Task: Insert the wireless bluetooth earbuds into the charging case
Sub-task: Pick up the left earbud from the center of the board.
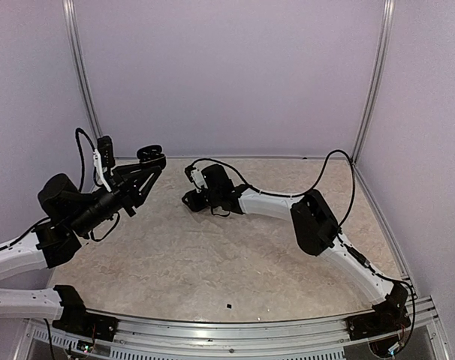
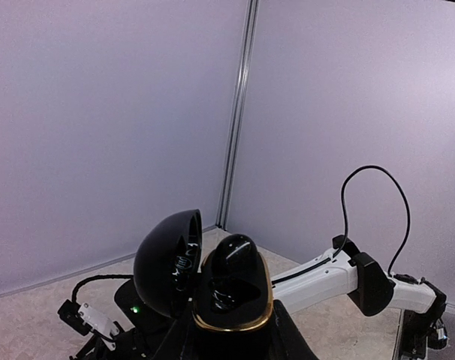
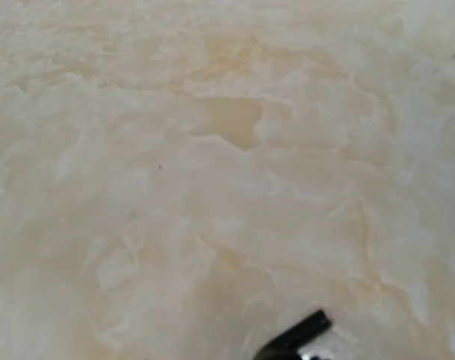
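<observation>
Charging case [image 1: 150, 154] rear left, above table [image 1: 212, 262], right arm [image 1: 272, 204] beside it

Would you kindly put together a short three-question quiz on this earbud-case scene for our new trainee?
1. Which arm holds the charging case?
A. left
B. right
C. neither
2. True or false: the case is closed.
3. Fill in: the right end effector is low over the ____.

Key:
1. A, the left end effector grips it.
2. False: its lid stands open.
3. table
</observation>
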